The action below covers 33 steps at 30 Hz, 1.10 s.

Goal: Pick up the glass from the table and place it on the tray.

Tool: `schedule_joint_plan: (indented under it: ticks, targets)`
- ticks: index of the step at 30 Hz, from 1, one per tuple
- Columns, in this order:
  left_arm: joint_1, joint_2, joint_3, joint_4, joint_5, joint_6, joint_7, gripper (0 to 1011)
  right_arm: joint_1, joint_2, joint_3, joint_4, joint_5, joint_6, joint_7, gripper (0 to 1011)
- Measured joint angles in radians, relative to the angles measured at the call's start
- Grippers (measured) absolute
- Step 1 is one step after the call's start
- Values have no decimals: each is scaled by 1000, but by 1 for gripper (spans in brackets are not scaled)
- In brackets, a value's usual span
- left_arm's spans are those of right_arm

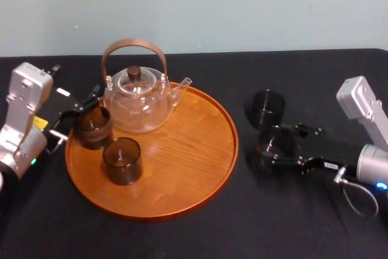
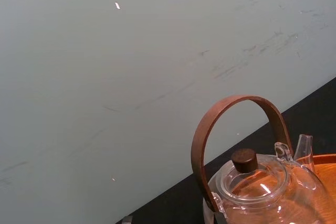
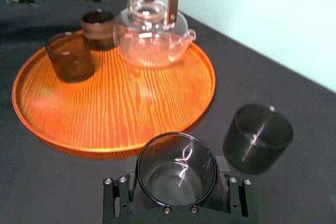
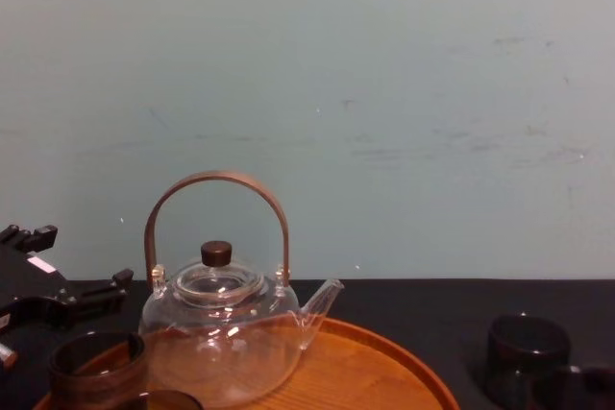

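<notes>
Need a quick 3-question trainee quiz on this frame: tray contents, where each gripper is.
1. How many drinking vessels stand on the large round orange-brown wooden tray beside the clear glass teapot?
2. True or false: the left gripper is at the tray's right rim.
3. The right gripper is at: A the teapot; B a dark glass off the tray; C the tray's centre.
Key: 1. Two dark smoked glasses. 2. False: left rim. 3. B.

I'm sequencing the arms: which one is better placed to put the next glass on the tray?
Right: the right gripper surrounds a glass beside the tray; the left gripper is across the tray from it.
</notes>
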Motion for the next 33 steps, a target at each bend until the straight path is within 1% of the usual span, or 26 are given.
schedule_joint_plan:
  ticks: [4,7,11,12,15,18,21,28,33]
  targets:
    - [0,0,0,0,0,0,0,1001,25,-2,-6,-2,3,-10,13,901]
    - [0,0,0,0,0,0,0,1001,57,-10,-19,-2,2,-23,28,900]
    - [0,0,0,0,0,0,0,1001,85,-21,-35,0,-1,-31,41,901]
    - [0,0,0,0,0,0,0,1001,99,-29,-46,2,-3,-36,47,901]
    - [0,0,0,0,0,0,0,1002,120,-42,-62,6,-6,-44,58,900]
    - [0,0,0,0,0,0,0,1002,146,-62,-86,14,-11,-53,71,901]
    - [0,0,0,0,0,0,0,1001,174,-90,-117,25,-14,-64,84,901]
    - [0,0,0,0,0,0,0,1001,212,-136,-171,54,-18,-76,101,901]
    - [0,0,0,0,0,0,0,1001,225,-161,-200,74,-19,-81,107,900]
